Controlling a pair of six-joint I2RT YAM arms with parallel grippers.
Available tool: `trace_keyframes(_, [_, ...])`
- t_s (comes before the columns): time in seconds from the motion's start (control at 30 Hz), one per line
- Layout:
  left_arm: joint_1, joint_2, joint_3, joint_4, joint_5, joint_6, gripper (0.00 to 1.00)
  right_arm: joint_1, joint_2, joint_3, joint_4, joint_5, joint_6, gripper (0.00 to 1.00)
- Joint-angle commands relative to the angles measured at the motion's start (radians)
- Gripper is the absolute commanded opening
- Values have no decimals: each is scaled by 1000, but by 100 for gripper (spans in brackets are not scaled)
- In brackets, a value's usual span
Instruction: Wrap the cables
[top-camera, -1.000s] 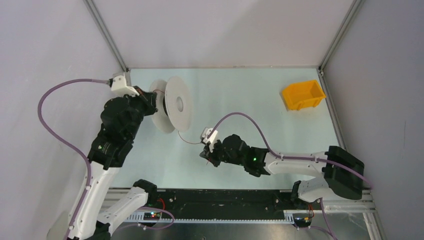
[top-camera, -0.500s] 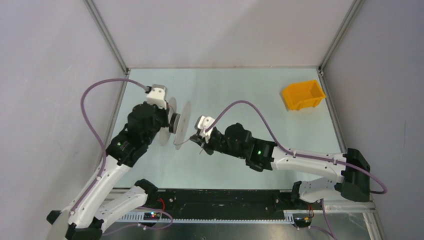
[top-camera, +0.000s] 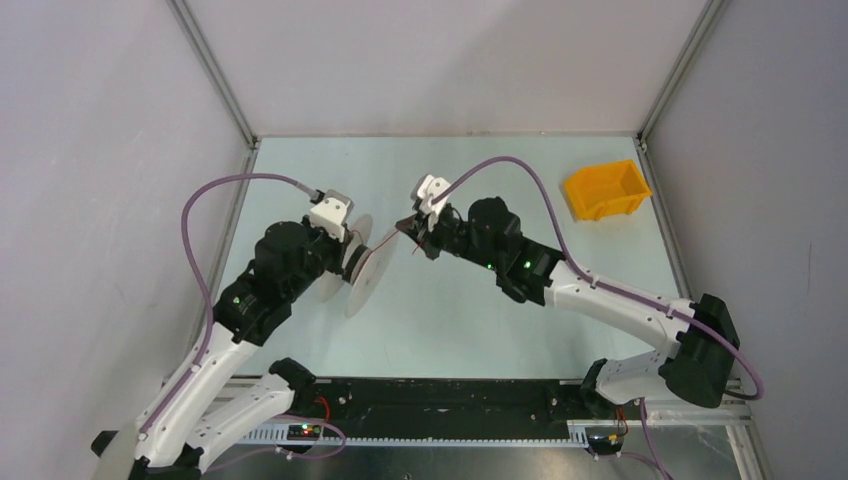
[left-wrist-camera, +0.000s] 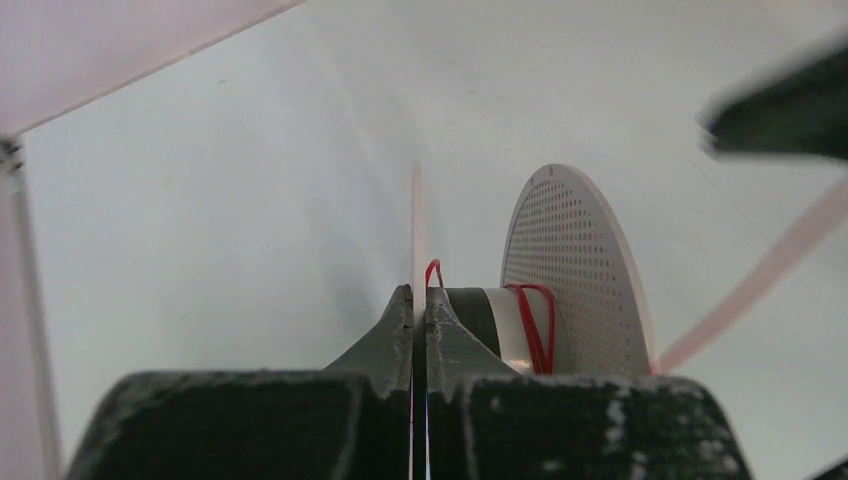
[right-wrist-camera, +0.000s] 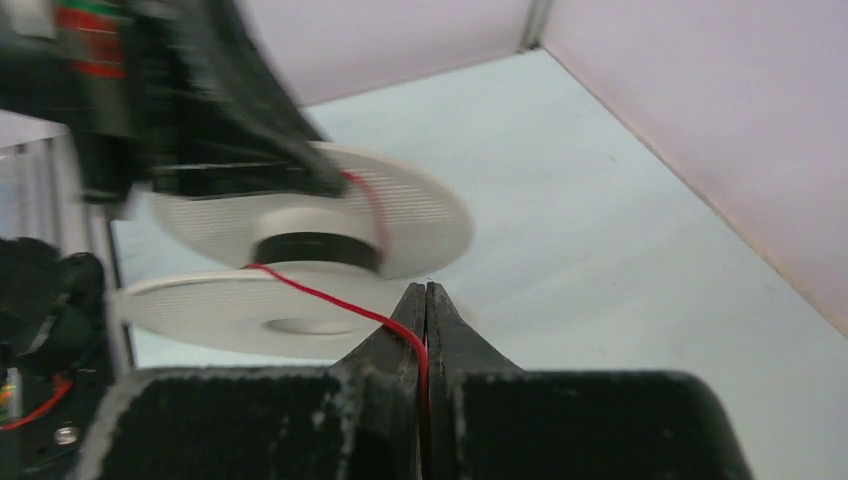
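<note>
Winding step in hand, judged as partway through. Pale grey spool (top-camera: 362, 262) is held at about 9 o'clock of the table (top-camera: 500, 310), edge-on to the top camera. Left gripper (left-wrist-camera: 420, 300) is clamped shut on one thin flange of the spool, which shows edge-on between the jaws in the left wrist view. A few red turns of cable (left-wrist-camera: 535, 325) are seen on the hub (right-wrist-camera: 315, 247), beside the perforated flange (left-wrist-camera: 575, 270).

Right gripper (right-wrist-camera: 427, 300) is closed on the cable itself. The fine red strand is pinched between the jaws and runs from there toward 8 o'clock to the hub, fairly taut. In the top view the right gripper sits just at 2 o'clock of the spool, close to it but apart. How much loose cable is left behind the pinch cannot be told. Yellow bin (top-camera: 605, 190) lies at 2 o'clock of the table, well apart and not involved.

Next move is judged to call for the strand being carried around the hub, between the two flanges. Tension needs to be held and the flange rim cleared. Main risk: the strand slipping over a flange edge.
</note>
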Motion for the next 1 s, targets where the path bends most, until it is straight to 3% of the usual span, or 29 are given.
trace_keyframes(0.0, [9, -20, 39, 0, 203, 14, 0, -100, 34, 45, -51, -33, -2, 0])
trace_keyframes(0.17, [160, 2, 101, -24, 521, -112, 0, -175, 50, -13, -83, -63, -8, 0])
trace_keyframes(0.23, [208, 14, 122, -24, 568, -165, 0, -195, 35, -55, -67, -85, -3, 0])
trace_keyframes(0.4, [256, 60, 176, -13, 647, -277, 0, -244, -14, -152, -28, -226, 76, 4])
trace_keyframes(0.6, [293, 70, 193, 34, 707, -369, 0, -296, -56, -263, 38, -275, 140, 1])
trace_keyframes(0.97, [343, 50, 108, 313, 765, -713, 0, -305, -139, -413, 227, -430, 273, 13])
